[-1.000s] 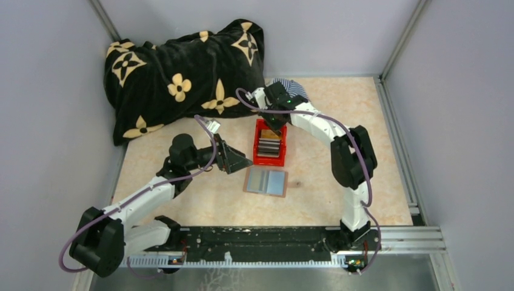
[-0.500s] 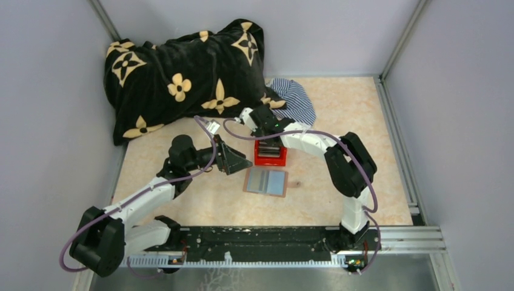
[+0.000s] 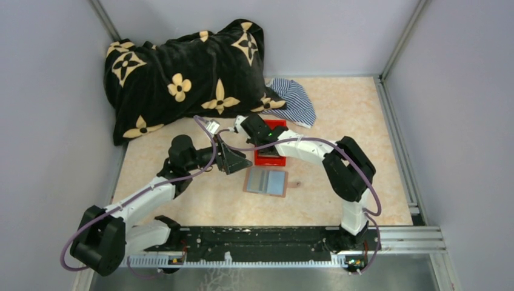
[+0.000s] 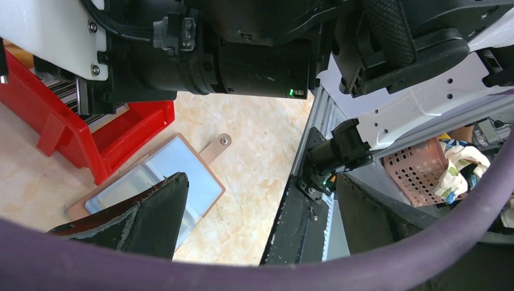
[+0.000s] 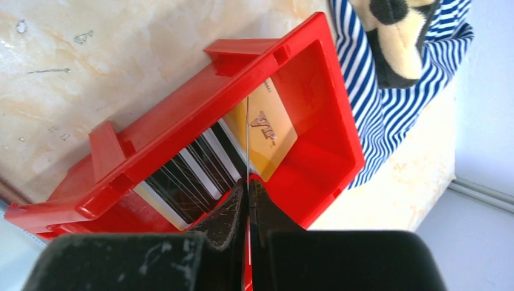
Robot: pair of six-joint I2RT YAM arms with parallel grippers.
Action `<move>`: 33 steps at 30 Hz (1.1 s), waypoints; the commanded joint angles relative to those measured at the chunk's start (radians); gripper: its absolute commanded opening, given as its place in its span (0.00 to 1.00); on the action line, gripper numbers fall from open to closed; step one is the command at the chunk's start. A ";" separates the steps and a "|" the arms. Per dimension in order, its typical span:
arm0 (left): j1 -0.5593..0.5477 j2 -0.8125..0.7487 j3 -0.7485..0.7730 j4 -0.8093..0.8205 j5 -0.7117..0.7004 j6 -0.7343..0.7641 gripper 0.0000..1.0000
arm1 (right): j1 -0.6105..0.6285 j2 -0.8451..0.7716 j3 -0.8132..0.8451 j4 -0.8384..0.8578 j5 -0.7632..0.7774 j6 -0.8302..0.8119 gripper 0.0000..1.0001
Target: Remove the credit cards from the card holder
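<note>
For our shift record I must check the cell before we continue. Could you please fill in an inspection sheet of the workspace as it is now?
Surface: beige marbled table; no spill seen.
Job's things: card holder lies open and flat, its pockets look empty from above; credit cards stand in the red bin.
Clutter: black flowered blanket and striped cloth at the far edge.
Grippers: left gripper open, holding nothing, left of the card holder; right gripper shut on one thin card over the bin.
Cables: purple cable along each arm; no snag seen.
Surroundings: grey walls; metal rail at the near edge.
</note>
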 commanded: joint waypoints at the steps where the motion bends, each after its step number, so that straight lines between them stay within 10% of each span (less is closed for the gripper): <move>1: 0.005 -0.008 -0.014 0.031 0.018 -0.007 0.97 | 0.018 -0.072 0.007 0.030 0.075 -0.033 0.00; 15: 0.005 -0.020 -0.028 0.043 0.002 -0.010 0.97 | 0.014 -0.005 -0.183 0.456 0.147 -0.269 0.00; 28: 0.006 -0.017 -0.027 0.046 0.009 -0.013 0.96 | 0.014 0.075 -0.200 0.512 0.124 -0.253 0.00; 33: 0.006 -0.009 -0.025 0.048 0.016 -0.016 0.96 | 0.012 0.053 -0.217 0.511 0.137 -0.216 0.62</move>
